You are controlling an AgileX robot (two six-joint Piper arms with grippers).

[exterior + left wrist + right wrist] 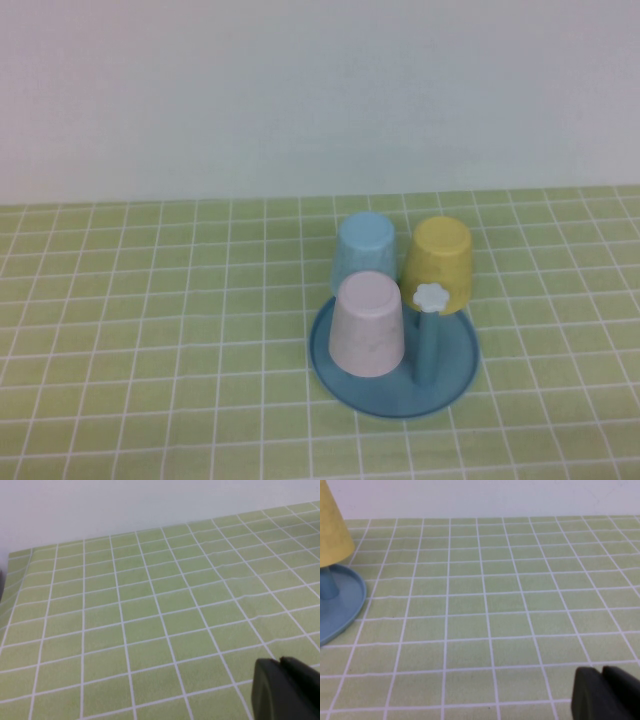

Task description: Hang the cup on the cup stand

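The pale pink cup [368,324] sits upside down over a peg on the blue cup stand [460,372], at the stand's front left. One bare blue peg with a white flower knob [430,297] rises beside it. Neither arm shows in the high view. My left gripper [280,663] is shut with nothing in it, over bare green cloth far from the stand. My right gripper [601,671] is also shut and holds nothing; the cup stand's rim [350,607] lies off to its side.
A light blue cup [364,248] and a yellow cup [439,262] hang upside down on the stand's rear pegs; the yellow cup [331,530] shows in the right wrist view. A green grid tablecloth [150,350] covers the table up to a white wall.
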